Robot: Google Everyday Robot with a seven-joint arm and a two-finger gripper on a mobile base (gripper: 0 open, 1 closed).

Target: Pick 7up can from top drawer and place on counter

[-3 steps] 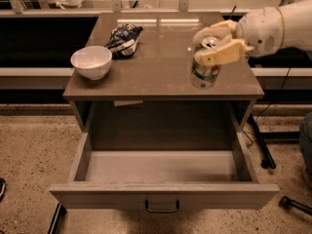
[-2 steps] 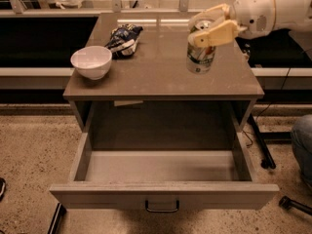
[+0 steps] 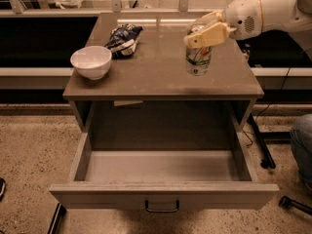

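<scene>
The 7up can [image 3: 198,61], silver-white with green lettering, is upright at the counter's [image 3: 156,77] right side, its base at or just above the surface. My gripper [image 3: 208,28] reaches in from the right. Its cream fingers [image 3: 210,34] straddle the can's top and are shut on it, hiding the pull-tab. The top drawer [image 3: 163,195] is pulled fully open below. Its inside shows nothing in it, and its dark bar handle [image 3: 162,207] is at the front centre.
A white bowl [image 3: 91,61] stands on the counter's left. A dark blue-and-white snack bag [image 3: 123,38] lies behind it. Dark shelving flanks the cabinet on both sides. A cable and a chair base [image 3: 273,155] are on the floor at the right.
The gripper has carried the can a little left and farther back over the counter. The drawer, bowl and bag have not moved.
</scene>
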